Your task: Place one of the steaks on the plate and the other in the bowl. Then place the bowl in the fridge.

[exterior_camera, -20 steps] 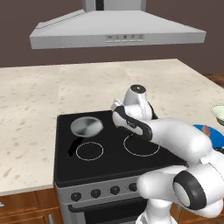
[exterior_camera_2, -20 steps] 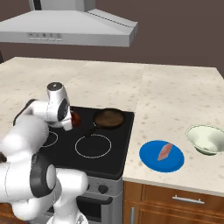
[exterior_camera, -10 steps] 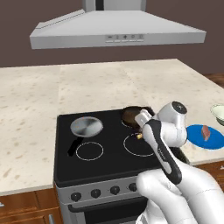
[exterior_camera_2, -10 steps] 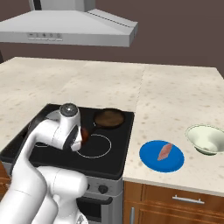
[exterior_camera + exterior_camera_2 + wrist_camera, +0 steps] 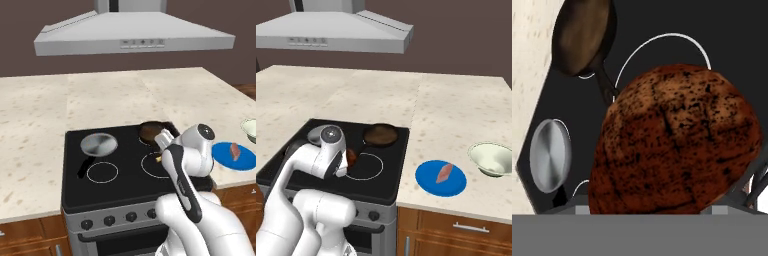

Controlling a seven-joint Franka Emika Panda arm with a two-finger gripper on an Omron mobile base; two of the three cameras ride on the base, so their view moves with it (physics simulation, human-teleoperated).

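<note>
Brown steak (image 5: pixel 679 142) sits pinched in the fingers over the stove (image 5: pixel 316 172); the pink steak (image 5: pixel 444 173) is plated. Next: carry it beyond the plate (image 5: pixel 428 185) to the bowl (image 5: pixel 491 158).

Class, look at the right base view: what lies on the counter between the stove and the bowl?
The blue plate, with the pinkish steak on it, lies between the stove and the bowl.

No words or numbers are showing that can be read. The range hood (image 5: pixel 135 37) at the top of the left base view is carrying a row of tiny dark marks on its front, but they are too small to make out. The stove knobs (image 5: pixel 109 220) at the lower middle are showing no letters or numbers.
</note>
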